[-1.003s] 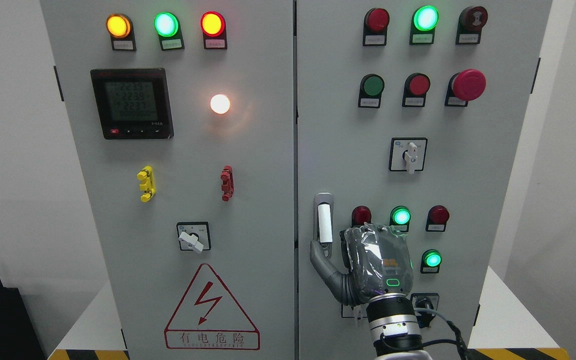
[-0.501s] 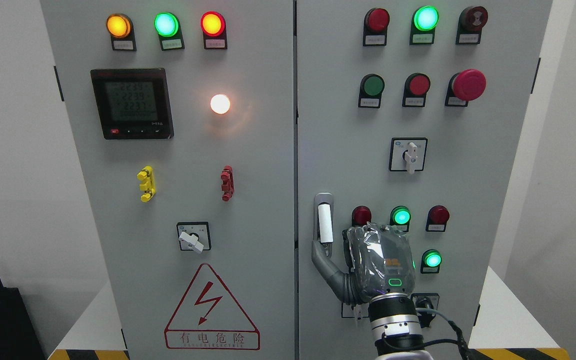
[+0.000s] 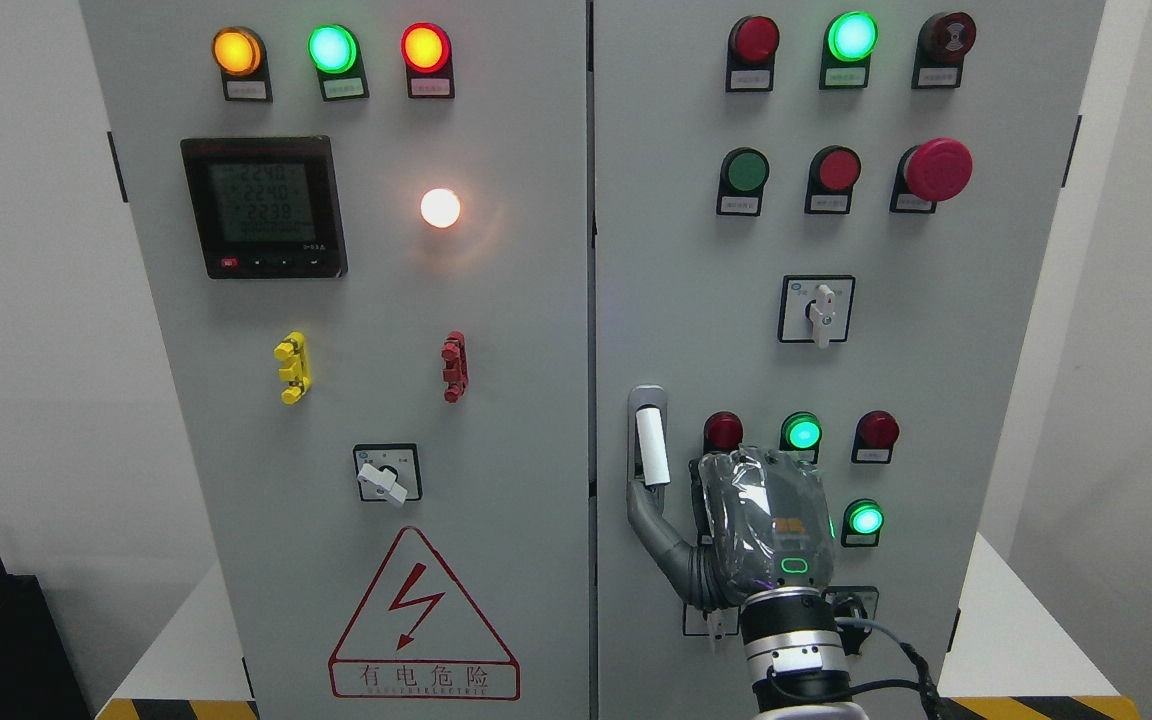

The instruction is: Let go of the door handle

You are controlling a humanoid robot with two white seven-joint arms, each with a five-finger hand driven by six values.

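A pale grey electrical cabinet (image 3: 496, 620) with two doors fills the view, set against white walls, its panels dotted with lit pilot lamps, push buttons and a digital meter (image 3: 264, 207). The door handle (image 3: 649, 445) sits low on the right door, close to the seam between the doors: a white lever in a grey recess, its long axis nearly upright.

The right hand (image 3: 736, 520) comes up from the bottom edge right of the middle and is the only hand in view. Its wrapped back faces the camera just to the right of the handle, so the handle lies up and to its left. The grey thumb (image 3: 658, 520) reaches across to the handle's lower end and appears to touch it. The other fingers are hidden behind the palm, so whether they are curled or loose cannot be told.

Compared with a second ago, the hand has drifted slightly right and down, and the thumb now slants more. The handle now tilts slightly, its lower end to the right. The release seems begun but not finished: the thumb needs to keep swinging the handle's lower end to the right.
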